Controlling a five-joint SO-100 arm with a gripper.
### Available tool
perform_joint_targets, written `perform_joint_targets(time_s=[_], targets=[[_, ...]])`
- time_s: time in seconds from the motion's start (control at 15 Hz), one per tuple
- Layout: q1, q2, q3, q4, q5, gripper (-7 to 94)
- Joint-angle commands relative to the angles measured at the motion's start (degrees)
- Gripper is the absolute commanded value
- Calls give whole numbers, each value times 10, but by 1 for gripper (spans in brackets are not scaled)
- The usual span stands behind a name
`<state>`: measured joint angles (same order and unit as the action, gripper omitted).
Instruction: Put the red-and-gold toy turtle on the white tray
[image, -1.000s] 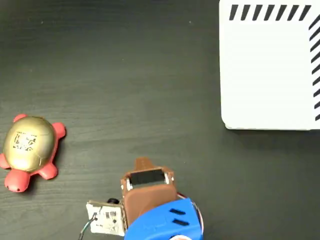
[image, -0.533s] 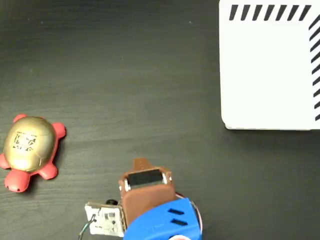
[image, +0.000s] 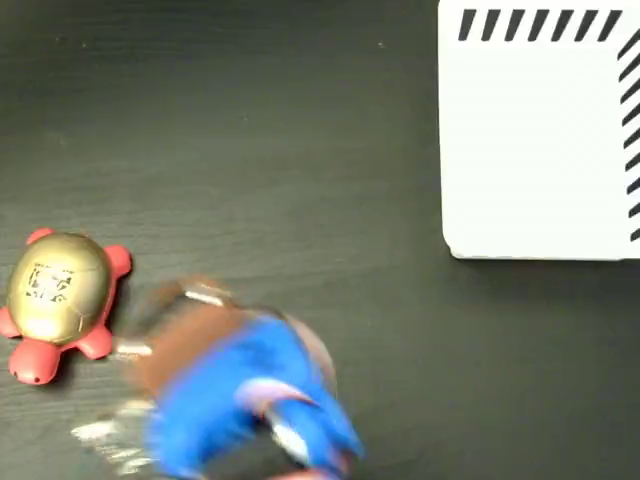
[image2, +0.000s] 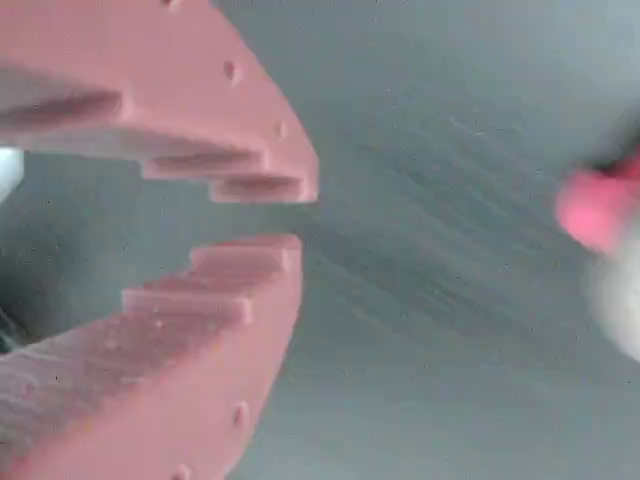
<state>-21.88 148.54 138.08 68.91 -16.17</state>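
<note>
A dark wood-grain counter (image: 300, 150) is filling the fixed view and carrying everything else. The white tray (image: 540, 140) is lying flat at the counter's upper right corner, running off the top and right edges of the picture, with black diagonal stripes showing along its top and right sides. Nothing is sitting on the part of it that shows.

The arm (image: 235, 385) is appearing as a blurred blue and brown smear near the counter's lower edge, left of the middle, with its brown end pointing toward the left. The blur is hiding its details in the fixed view.

The red-and-gold toy turtle (image: 58, 300) is sitting on the counter at the left edge, well apart from the tray, with its gold shell facing up and a dark square pattern on top. Its red legs and head are poking out around the shell. The brown end of the arm is lying near the turtle's right side, but the blur is making it impossible to tell whether they are touching.

In the wrist view the gripper (image2: 285, 218) is showing two pink stepped fingers (image2: 215, 290), and they are standing slightly apart with a narrow gap at the tips and nothing between them. A blurred pink and pale shape at the right edge of that view is the turtle (image2: 600, 225), lying clear of the fingers.
</note>
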Motion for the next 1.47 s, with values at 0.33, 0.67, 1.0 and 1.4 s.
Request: perform_joint_targets(time_s=[0.33,0.67,1.0,1.4], targets=[[-94,-337,-378,192,-116,0],[-88,-519,-524,254,-170,0],[-84,-609,-555,256,-218,42],[-76,-629,-504,222,-260,59]])
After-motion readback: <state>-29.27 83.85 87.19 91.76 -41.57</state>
